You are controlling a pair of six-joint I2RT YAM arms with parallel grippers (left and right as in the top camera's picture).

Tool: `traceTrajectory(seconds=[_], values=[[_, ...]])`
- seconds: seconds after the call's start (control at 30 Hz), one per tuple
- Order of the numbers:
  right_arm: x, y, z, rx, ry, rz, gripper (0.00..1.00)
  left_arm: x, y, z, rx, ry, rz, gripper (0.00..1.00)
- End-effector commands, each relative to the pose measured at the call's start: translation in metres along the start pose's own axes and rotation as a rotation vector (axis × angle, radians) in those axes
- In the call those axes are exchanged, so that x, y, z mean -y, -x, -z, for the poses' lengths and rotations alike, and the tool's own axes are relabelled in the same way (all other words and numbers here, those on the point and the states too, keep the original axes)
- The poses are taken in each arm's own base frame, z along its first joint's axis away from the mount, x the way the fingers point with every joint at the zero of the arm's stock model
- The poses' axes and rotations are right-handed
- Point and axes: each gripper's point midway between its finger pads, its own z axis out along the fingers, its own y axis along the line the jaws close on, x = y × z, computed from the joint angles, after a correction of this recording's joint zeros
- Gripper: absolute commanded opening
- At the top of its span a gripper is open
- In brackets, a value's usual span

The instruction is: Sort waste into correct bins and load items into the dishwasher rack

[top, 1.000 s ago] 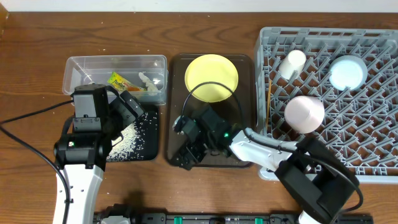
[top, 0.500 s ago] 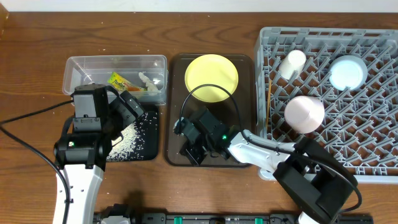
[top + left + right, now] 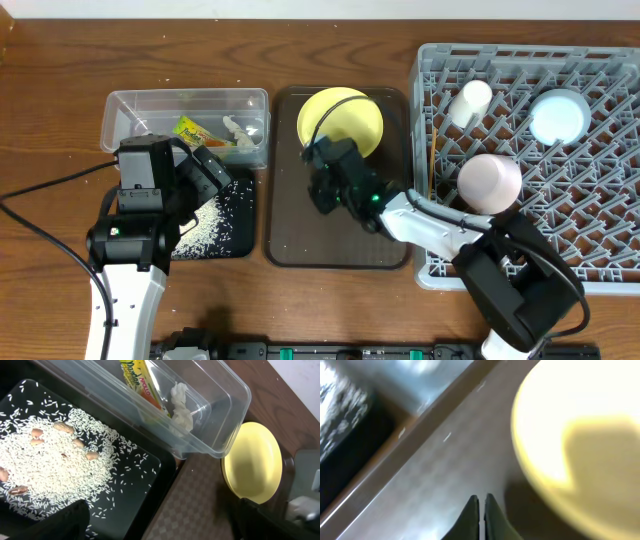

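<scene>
Arms first, from the near edge in the overhead view: the left arm rises from the 7 o'clock corner of the worktop (image 3: pixel 60 60) and bends toward 1 o'clock. Its left tool (image 3: pixel 167 521) hangs released, fingers wide apart, over the 3 o'clock edge of the black tray (image 3: pixel 238 243). The right arm starts at 5 o'clock beside the dishwasher rack (image 3: pixel 600 250) and stretches low toward 11 o'clock across the brown serving tray (image 3: pixel 300 245). Its right tool (image 3: pixel 481 510) is clenched, the tips all but touching with nothing seen between them, just at the 7 o'clock rim of the yellow plate (image 3: pixel 345 115).

White rice (image 3: pixel 60 460) with a few brown nut-like bits covers the black tray. Beyond it, toward 12 o'clock, the clear tub (image 3: pixel 130 105) holds the snack wrapper (image 3: pixel 142 382) and the crumpled tissue (image 3: pixel 181 407). The wrapper's orange print appears to read "APOLLO"; a second word is too blurred to read.

The plate lies at the 12 o'clock end of the serving tray. At 3 o'clock, the rack carries the pink bowl (image 3: pixel 489 182), the chopsticks (image 3: pixel 433 165) along its 9 o'clock wall, and farther back the white cup (image 3: pixel 470 102) and light blue bowl (image 3: pixel 558 115).
</scene>
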Motion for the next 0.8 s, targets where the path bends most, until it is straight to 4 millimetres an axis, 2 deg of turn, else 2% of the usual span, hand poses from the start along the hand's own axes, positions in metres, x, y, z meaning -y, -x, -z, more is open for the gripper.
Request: traceTrajectory(seconds=[0.0, 0.17, 0.3, 0.6, 0.77], values=[[0.018, 0.026, 0.004, 0.084, -0.082, -0.006, 0.10, 0.001, 0.005, 0.002, 0.016, 0.002, 0.004, 0.95], [0.053, 0.032, 0.010, 0.120, -0.250, -0.024, 0.08, 0.001, 0.005, 0.002, 0.016, 0.002, 0.004, 0.95], [0.069, 0.028, 0.008, 0.116, -0.329, -0.034, 0.09, 0.001, 0.005, 0.002, 0.016, 0.002, 0.004, 0.95], [0.077, -0.003, -0.017, 0.053, -0.338, -0.052, 0.19, 0.001, 0.005, 0.002, 0.016, 0.002, 0.004, 0.95], [0.067, -0.019, -0.033, 0.012, -0.267, -0.049, 0.20, 0.001, 0.005, 0.002, 0.016, 0.002, 0.004, 0.95]])
